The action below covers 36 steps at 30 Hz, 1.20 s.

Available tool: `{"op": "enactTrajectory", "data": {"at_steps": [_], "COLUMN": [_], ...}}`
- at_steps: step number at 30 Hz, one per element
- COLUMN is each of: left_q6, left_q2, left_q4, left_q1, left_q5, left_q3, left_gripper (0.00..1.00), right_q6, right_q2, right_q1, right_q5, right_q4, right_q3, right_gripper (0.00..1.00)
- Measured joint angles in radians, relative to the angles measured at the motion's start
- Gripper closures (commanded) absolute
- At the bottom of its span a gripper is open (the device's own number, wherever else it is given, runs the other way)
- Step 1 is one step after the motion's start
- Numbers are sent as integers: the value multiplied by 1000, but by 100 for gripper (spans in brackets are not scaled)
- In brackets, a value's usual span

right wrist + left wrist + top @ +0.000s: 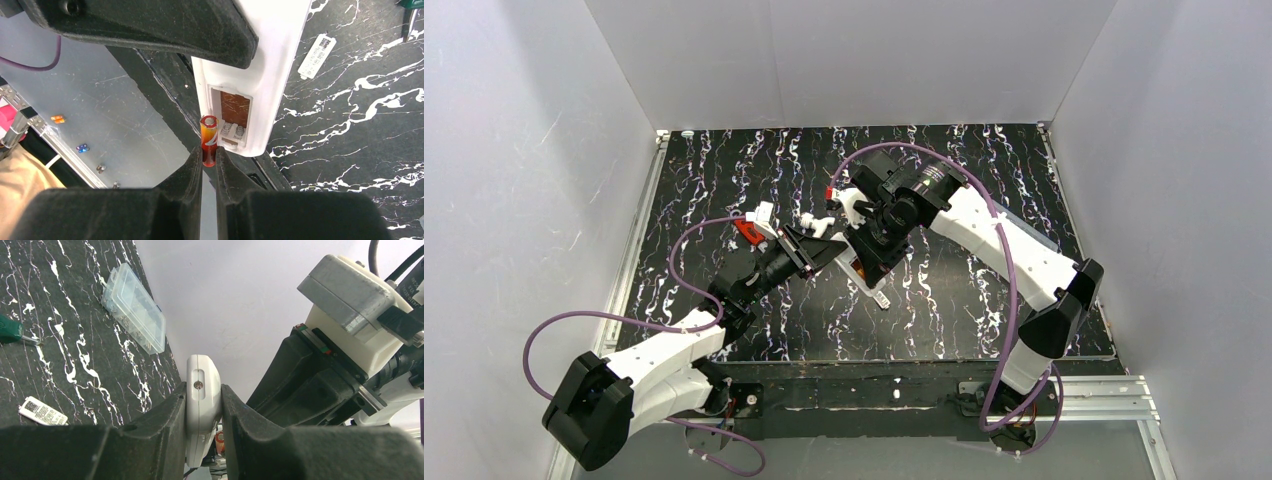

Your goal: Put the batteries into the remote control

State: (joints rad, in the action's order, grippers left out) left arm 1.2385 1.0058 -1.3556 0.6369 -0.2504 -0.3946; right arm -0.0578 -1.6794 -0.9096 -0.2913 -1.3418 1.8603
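Standing at the near edge, I see both arms reach inward from their bases over the black marbled table (pixel 724 170) and meet about mid-table.

The left gripper (pixel 203 396) is clamped on the remote (pixel 202 375). Its two black fingers (pixel 150 440) press the slim white body from either side. The remote's narrow edge is turned toward that wrist, and a small screw shows in a slot on it.

The right gripper (pixel 209 156) is closed tight on one battery (pixel 209 134), pinching its red lower end. The orange upper part and the metal cap stick out past the fingertips. The battery sits just beside the remote's open bay (pixel 234 107), at the outer rim of the recess and not inside it. Whether it touches the plastic I cannot tell. Inside the bay I can make out a brown board and two coil springs (pixel 234 131) at the end nearest the battery.

Beyond the remote, a small white plate (pixel 42 411) with a printed label lies flat on the table, apart from everything else. Farther on, the green handle of a screwdriver (pixel 10 331) pokes in at the edge of the view. Farther still, a clear box (pixel 134 307) lies near the table's rim, close to the white wall (pixel 240 290). From above, a red blocky thing (pixel 746 230) shows just beyond the left wrist.
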Motion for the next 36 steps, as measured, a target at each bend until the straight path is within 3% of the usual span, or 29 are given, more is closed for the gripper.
{"op": "enactTrajectory", "data": {"at_steps": [25,36], "left_q6": [0,-1], "left_q2": [-3,-3], "left_q4": [4,9], "left_q1": [7,8], "left_q5": [-5,-5], "left_q3": [0,0], "left_gripper": [100,100], "right_q6": [-23,-26], "right_q2": [-3,-20], "right_q1": [0,0], "right_q5": [57,45], "right_q4": [6,9], "right_q3": [3,10], "right_gripper": [86,66]}}
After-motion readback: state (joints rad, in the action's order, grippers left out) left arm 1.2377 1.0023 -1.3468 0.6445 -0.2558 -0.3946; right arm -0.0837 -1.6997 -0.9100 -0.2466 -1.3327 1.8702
